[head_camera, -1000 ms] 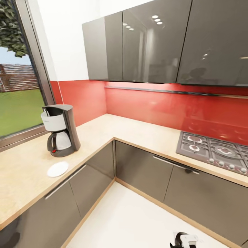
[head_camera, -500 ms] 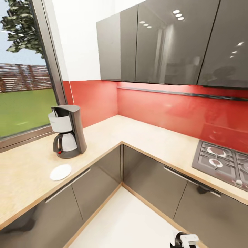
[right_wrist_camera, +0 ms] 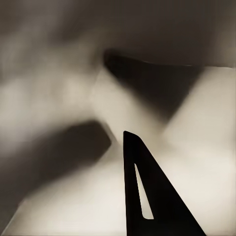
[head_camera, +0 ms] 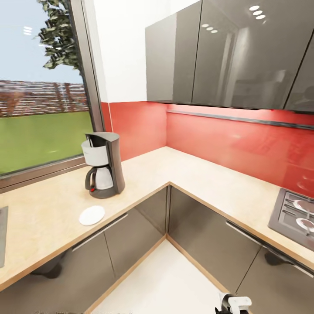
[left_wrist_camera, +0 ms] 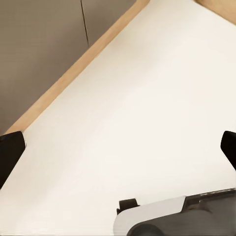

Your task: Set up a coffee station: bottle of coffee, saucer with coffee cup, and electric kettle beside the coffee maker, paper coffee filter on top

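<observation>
**Coffee maker and saucer on the corner worktop**

The boxy black drip coffee maker [head_camera: 104, 165] with white upper housing and white carafe stands upright on the long light speckled wood-tone kitchen countertop [head_camera: 183, 174], near the window [head_camera: 41, 109]. The small flat round white saucer [head_camera: 92, 215] lies on the same worktop at about 7 o'clock from the machine, near it but apart, close to the counter's front edge.

Outward: grey cabinet fronts [head_camera: 131, 235] under the L-shaped counter, red glossy backsplash [head_camera: 226, 139] behind, dark glossy wall cupboards [head_camera: 226, 52] above. A gas hob [head_camera: 296, 216] sits at 3 o'clock in the head view. A steel edge shows at 9 o'clock.

Left gripper [left_wrist_camera: 118, 152]: two dark fingertips [left_wrist_camera: 10, 152] at opposite sides of the left wrist view, spread wide, nothing between them; pale floor [left_wrist_camera: 147, 98] beyond.

Right gripper: one dark finger [right_wrist_camera: 147, 196] shows against a blurred grey-beige background; cannot tell how far open or whether it holds anything.
</observation>
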Controlling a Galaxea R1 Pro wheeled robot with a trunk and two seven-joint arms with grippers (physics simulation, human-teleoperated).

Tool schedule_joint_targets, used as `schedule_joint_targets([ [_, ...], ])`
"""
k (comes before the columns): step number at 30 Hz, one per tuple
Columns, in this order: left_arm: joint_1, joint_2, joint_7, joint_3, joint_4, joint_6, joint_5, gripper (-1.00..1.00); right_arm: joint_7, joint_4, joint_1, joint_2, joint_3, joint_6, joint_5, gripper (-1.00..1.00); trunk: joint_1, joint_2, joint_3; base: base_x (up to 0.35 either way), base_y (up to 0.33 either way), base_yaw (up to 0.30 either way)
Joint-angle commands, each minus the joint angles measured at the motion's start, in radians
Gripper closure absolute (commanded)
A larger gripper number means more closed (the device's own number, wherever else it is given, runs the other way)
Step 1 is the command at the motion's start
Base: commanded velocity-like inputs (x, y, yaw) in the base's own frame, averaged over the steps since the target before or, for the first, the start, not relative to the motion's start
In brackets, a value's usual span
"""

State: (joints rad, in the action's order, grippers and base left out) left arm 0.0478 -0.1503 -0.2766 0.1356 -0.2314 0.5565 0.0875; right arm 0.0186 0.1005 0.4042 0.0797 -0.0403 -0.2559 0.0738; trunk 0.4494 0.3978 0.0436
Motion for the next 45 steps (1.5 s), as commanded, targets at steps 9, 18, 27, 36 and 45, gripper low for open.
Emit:
schedule_joint_targets([
  [9,0.001,0.000,-0.004,0.009,0.000,0.003,0.009,-1.00,0.001,-0.001,0.001,0.000,-0.004,-0.003,0.008,1.00,0.001,0.002,0.002,0.000,0.000,0.278],
  [18,0.001,0.000,-0.004,0.009,0.001,0.003,0.009,-1.00,0.002,-0.001,0.001,0.000,-0.004,-0.003,0.008,1.00,0.001,0.002,0.002,0.000,0.000,0.278],
  [27,0.001,0.000,-0.005,0.009,0.001,0.003,0.009,-1.00,0.001,-0.001,0.001,0.000,-0.004,-0.003,0.008,1.00,0.001,0.002,0.002,0.000,0.000,0.278],
  [36,0.001,0.000,-0.005,0.009,0.001,0.003,0.009,-1.00,0.001,-0.001,0.001,-0.002,-0.004,-0.003,0.006,1.00,0.001,0.002,0.002,0.000,0.000,0.278],
  [45,0.001,0.000,-0.005,0.009,0.001,0.003,0.009,-1.00,0.001,-0.001,0.001,-0.004,-0.004,-0.003,0.006,1.00,0.001,0.002,0.002,0.000,0.000,0.278],
])
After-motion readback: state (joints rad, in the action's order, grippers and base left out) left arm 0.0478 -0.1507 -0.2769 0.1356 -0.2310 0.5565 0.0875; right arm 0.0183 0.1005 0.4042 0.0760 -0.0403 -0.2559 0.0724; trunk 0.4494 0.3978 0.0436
